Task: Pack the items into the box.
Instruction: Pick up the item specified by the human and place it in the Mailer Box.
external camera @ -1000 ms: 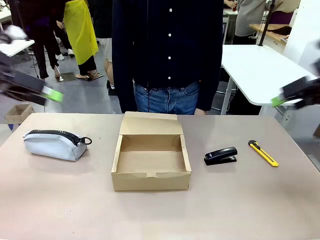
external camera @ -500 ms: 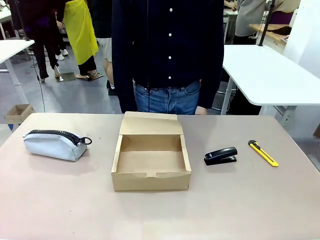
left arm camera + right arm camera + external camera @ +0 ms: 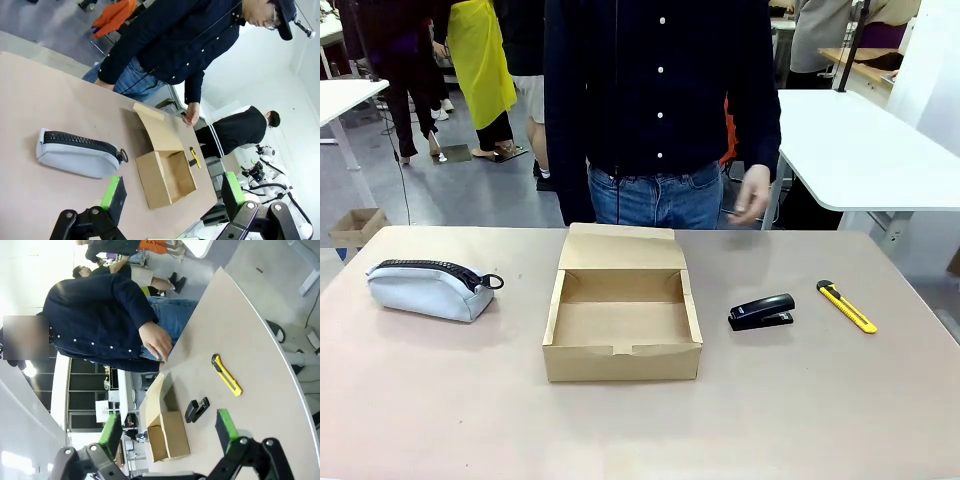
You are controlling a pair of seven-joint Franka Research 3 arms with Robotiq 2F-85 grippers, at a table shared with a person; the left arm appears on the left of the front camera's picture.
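The open brown box (image 3: 620,362) sits mid-table with its lid flap standing at the far side, nothing inside. The black stapler (image 3: 761,311) lies right of it, and the yellow knife (image 3: 846,305) lies farther right. My left gripper (image 3: 172,192) is open, high above the table's left end, looking down on the box (image 3: 152,182) and the knife (image 3: 195,157). My right gripper (image 3: 168,431) is open too, high off the right end, with the stapler (image 3: 197,409), knife (image 3: 226,375) and box (image 3: 175,440) beyond its fingers. Neither holds anything.
A light-grey zip pouch (image 3: 428,288) lies at the table's left. A person in a dark shirt stands at the far edge behind the box, one hand (image 3: 752,195) hanging above the far right of the table. A white table (image 3: 850,140) stands behind on the right.
Both grippers, blurred at the front view's side edges a second ago, have left that picture. The person's hand has swung into sight beside the hip.
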